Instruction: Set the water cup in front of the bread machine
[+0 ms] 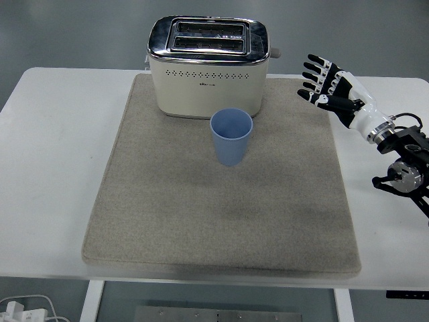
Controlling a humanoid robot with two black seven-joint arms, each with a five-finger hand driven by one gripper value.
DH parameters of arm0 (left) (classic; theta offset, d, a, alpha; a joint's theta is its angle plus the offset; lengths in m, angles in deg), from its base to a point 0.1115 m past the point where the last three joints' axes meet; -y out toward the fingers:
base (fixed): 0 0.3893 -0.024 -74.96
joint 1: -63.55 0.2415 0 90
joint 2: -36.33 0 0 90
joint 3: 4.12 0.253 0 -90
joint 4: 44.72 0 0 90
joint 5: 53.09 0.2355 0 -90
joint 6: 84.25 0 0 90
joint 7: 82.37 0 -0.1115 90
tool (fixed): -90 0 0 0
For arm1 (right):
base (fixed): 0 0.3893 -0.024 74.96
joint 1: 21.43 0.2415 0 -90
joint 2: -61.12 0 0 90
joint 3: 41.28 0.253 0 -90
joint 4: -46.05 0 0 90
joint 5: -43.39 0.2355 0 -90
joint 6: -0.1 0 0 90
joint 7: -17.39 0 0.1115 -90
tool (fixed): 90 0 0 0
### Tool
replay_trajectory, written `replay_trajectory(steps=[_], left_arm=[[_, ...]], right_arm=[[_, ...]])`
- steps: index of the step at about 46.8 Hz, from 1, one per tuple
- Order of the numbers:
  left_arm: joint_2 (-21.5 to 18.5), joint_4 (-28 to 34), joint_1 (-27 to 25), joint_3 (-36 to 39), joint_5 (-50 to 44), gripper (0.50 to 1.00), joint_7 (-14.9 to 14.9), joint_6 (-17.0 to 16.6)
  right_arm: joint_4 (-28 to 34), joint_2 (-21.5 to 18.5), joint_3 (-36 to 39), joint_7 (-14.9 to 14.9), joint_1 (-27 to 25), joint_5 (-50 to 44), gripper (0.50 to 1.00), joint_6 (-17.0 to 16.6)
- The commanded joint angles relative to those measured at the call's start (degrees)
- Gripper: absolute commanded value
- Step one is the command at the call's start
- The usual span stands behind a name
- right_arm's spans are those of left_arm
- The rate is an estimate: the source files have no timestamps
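toaster (209, 66): tall block at the mat's far edge, closes off the far side of the centre
cup (231, 137): upright just in front of the toaster, small gap between them; open access from left, right and near side
mat (167, 215): flat, near half bare, nothing to snag on
table (47, 168): left strip beside the mat bare, clear lane along that side
right strip: right hand (332, 90) hangs above the mat's far right corner, fingers spread, holding nothing, well apart from cup and toaster; its arm takes up the right table edge
gap toaster–right hand: open
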Motion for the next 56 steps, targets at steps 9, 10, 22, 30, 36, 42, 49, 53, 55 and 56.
replay_trajectory(steps=[9,10,22,30,36,42,49,53,55,56], left_arm=[[0.00,0.00,0.03,0.00,0.00,1.000,0.01,0.01],[0.00,0.00,0.03,0.00,0.00,1.000,0.01,0.01],[0.00,0.00,0.03,0.00,0.00,1.000,0.01,0.01],[0.00,0.00,0.03,0.00,0.00,1.000,0.01,-0.08],[0.00,0.00,0.03,0.00,0.00,1.000,0.01,-0.08],[0.00,0.00,0.03,0.00,0.00,1.000,0.01,0.01],[0.00,0.00,0.03,0.00,0.00,1.000,0.01,-0.08],[0.00,0.00,0.03,0.00,0.00,1.000,0.01,0.01],[0.00,0.00,0.03,0.00,0.00,1.000,0.01,-0.08],[0.00,0.00,0.03,0.00,0.00,1.000,0.01,0.01]], right_arm=[[1.07,-1.19,0.38,6.68,2.14,10.45,0.926,2.81],[1.07,-1.37,0.38,7.39,2.49,11.68,0.926,3.16],[2.47,-4.62,0.29,11.52,4.51,20.48,0.926,5.45],[2.91,-5.24,0.29,11.44,4.95,20.92,0.928,6.16],[3.35,-5.15,0.29,11.44,5.13,20.92,0.928,5.89],[3.70,-5.15,0.29,11.09,5.30,20.92,0.928,5.89],[4.85,-5.15,0.38,11.00,5.30,21.01,0.926,4.84],[5.20,-5.24,0.46,10.91,5.21,21.01,0.928,4.84],[5.29,-5.24,0.46,10.91,5.21,21.01,0.928,4.84],[5.29,-5.24,0.46,10.91,5.21,21.01,0.926,4.84]])
